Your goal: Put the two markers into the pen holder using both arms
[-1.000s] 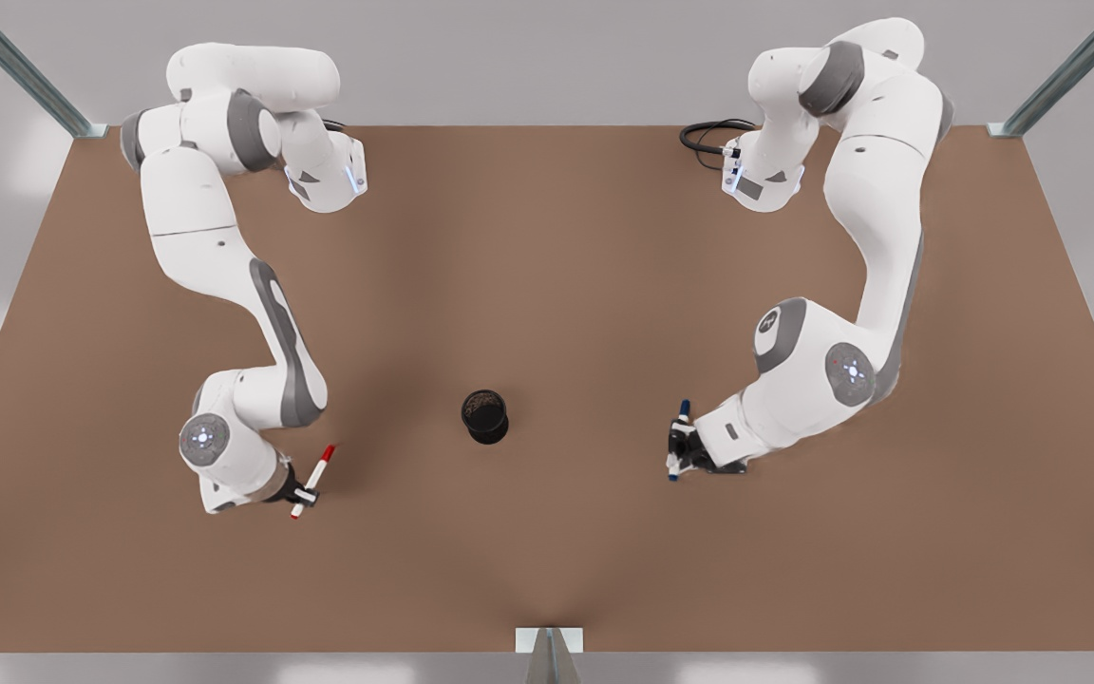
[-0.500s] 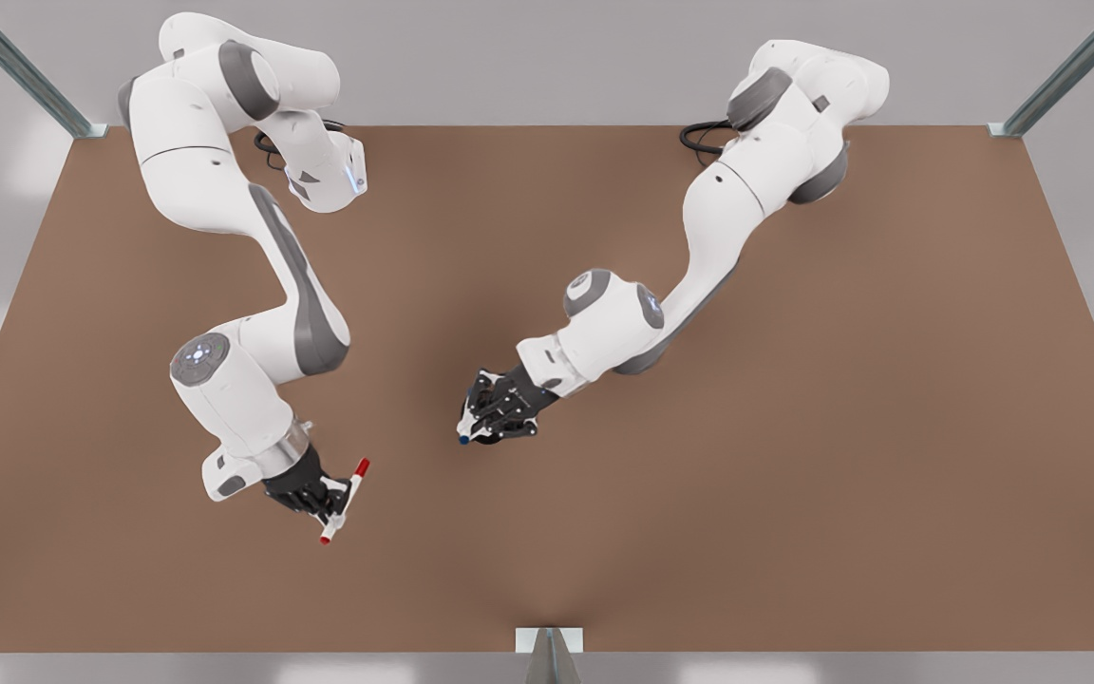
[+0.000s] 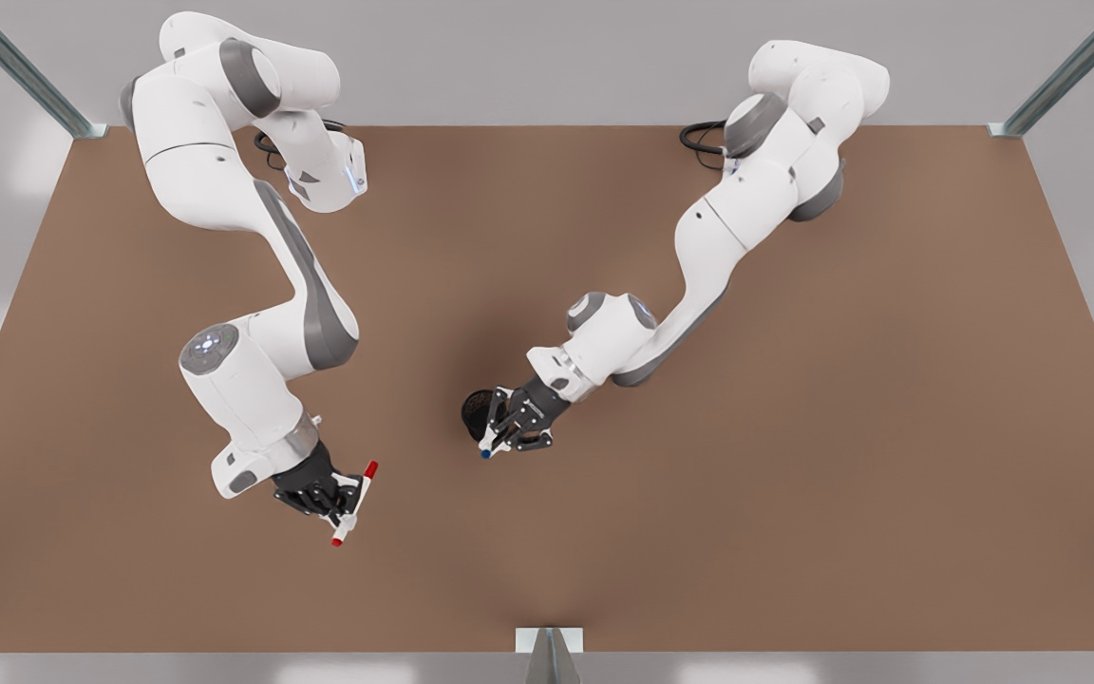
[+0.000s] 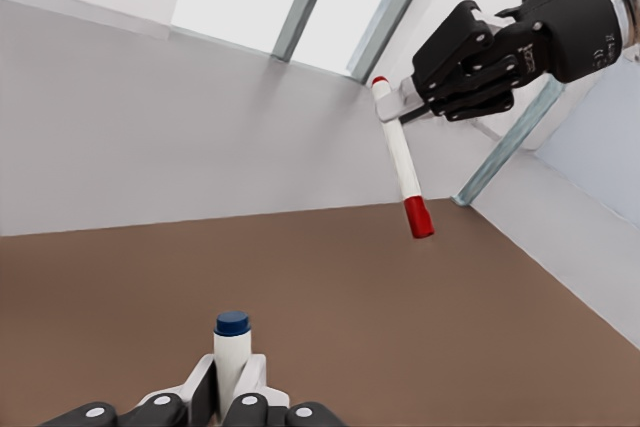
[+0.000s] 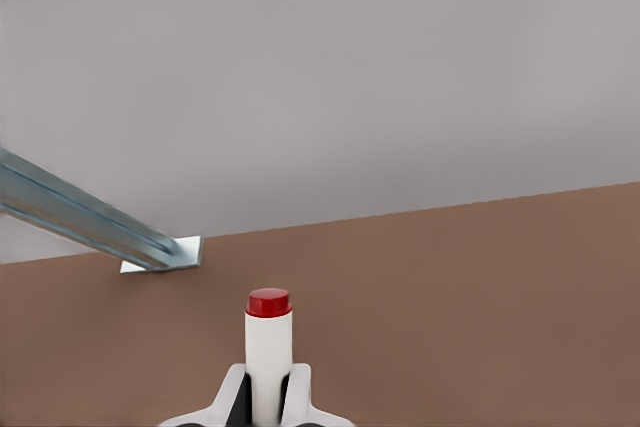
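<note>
The bench (image 3: 794, 494) was a flat, plain brown surface, wider toward the near edge in the front view, with pale grey surround on all sides. Metal struts met its two far corners, and a small metal bracket (image 3: 548, 639) sat at the middle of its near edge. The pen holder (image 3: 477, 410), a small black cup, stood upright directly on the bench near its centre. A black cable (image 3: 705, 142) lay looped on the surface at the far edge, toward the front view's right.
</note>
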